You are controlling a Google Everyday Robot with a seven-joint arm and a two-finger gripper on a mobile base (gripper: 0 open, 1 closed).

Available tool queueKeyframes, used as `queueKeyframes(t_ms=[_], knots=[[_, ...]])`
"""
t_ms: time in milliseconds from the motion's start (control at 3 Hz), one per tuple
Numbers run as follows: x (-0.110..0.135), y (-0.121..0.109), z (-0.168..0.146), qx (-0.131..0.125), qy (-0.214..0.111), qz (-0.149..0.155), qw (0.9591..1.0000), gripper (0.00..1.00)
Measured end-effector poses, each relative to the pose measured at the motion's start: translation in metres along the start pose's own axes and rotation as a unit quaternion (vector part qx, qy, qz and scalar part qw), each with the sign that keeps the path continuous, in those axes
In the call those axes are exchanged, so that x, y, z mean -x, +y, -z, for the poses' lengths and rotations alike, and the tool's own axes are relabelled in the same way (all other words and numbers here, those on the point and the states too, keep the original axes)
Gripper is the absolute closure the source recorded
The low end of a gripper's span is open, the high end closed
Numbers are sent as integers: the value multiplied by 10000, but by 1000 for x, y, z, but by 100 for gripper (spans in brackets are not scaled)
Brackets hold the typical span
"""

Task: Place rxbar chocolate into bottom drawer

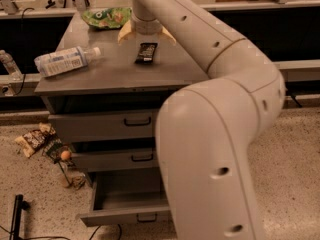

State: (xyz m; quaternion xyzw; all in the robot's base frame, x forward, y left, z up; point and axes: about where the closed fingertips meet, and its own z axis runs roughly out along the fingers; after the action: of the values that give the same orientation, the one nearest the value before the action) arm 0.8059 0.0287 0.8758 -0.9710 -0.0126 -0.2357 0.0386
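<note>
**Bar lies free on the cabinet, claw spread just behind it**

Nearest, the bottom drawer [127, 200] stands pulled out, with nothing showing inside. The arm's bulky elbow [210, 154] hides its right part. That is the likely trouble: on the way down the arm could knock the cabinet's edge, or miss the tray where the view is blocked. On the cabinet top [100, 76] the rxbar chocolate [146, 52] lies flat and ungripped, and so thin a wrapper may slide out of a pinch. Just beyond it the gripper [146, 36] points down, fingers spread wide, holding nothing. The arm rises from the elbow and reaches back over the cabinet. A water bottle [65, 61] lies to the left, and a green bag [107, 18] sits farthest back.
</note>
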Motion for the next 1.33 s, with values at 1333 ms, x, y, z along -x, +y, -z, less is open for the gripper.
queueKeyframes(t_ms=[1333], knots=[[-12, -18, -64, -209, -469, -481, 9975, 11]])
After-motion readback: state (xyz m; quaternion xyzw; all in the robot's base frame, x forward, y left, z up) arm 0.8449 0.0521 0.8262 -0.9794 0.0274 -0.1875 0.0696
